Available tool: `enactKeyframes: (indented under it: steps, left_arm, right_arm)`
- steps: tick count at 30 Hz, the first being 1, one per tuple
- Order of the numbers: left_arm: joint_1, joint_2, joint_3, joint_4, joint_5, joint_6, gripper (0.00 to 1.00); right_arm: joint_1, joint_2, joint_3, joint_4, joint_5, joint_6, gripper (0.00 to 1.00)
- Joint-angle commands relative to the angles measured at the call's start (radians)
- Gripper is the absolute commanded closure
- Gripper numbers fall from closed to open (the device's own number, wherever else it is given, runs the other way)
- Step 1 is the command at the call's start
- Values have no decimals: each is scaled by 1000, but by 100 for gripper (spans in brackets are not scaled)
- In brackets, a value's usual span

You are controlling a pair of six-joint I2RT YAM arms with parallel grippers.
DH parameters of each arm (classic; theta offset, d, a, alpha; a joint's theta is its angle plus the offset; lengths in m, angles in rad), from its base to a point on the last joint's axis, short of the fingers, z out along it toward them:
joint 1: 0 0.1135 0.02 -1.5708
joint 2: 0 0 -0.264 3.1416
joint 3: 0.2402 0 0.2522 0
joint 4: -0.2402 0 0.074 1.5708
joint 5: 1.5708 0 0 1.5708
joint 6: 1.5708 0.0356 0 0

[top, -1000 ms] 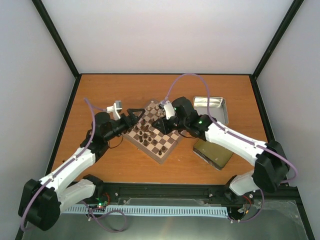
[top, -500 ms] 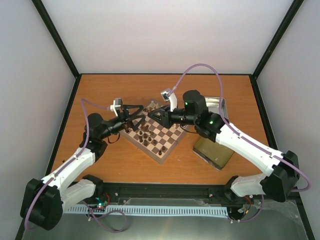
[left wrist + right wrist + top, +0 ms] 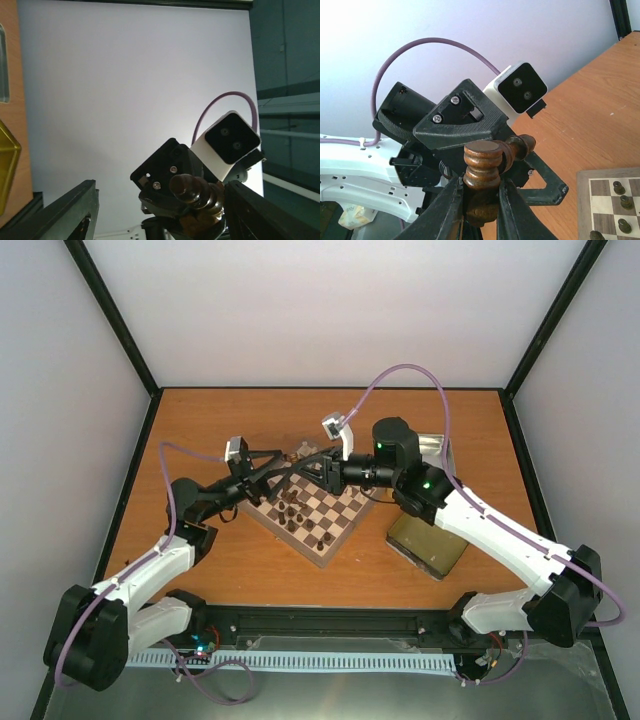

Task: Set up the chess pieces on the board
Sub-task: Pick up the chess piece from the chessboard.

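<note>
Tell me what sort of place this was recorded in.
Probably a lab robot test cell: a wooden tabletop walled by plain white panels in a black frame, two arms mounted at its near edge, a small chessboard staged between them.

Orange wooden tabletop [image 3: 470, 430], pale, perhaps lilac walls [image 3: 330, 310], black frame posts [image 3: 113, 318].

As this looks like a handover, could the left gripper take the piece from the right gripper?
Probably yes: the left gripper stands open, facing the piece, whose head juts free of the right gripper.
</note>
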Motion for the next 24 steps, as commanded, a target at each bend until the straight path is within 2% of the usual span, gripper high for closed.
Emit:
enactKeyframes:
  steps: [1,6,18,24]
  left_arm:
    - [6,-6,-15,184,-22,-105,35]
    - [6,21,-42,279,-50,-173,45]
    - [6,61,-9,347,-54,-226,46]
    - [5,59,0,343,-57,-234,60]
  right_arm:
    - [-8,-31,-23,70,-11,19,86]
    - [-8,-29,-51,116,-25,34,86]
    - [-6,-5,-78,131,-60,21,86]
    - [-6,5,-81,134,-65,9,86]
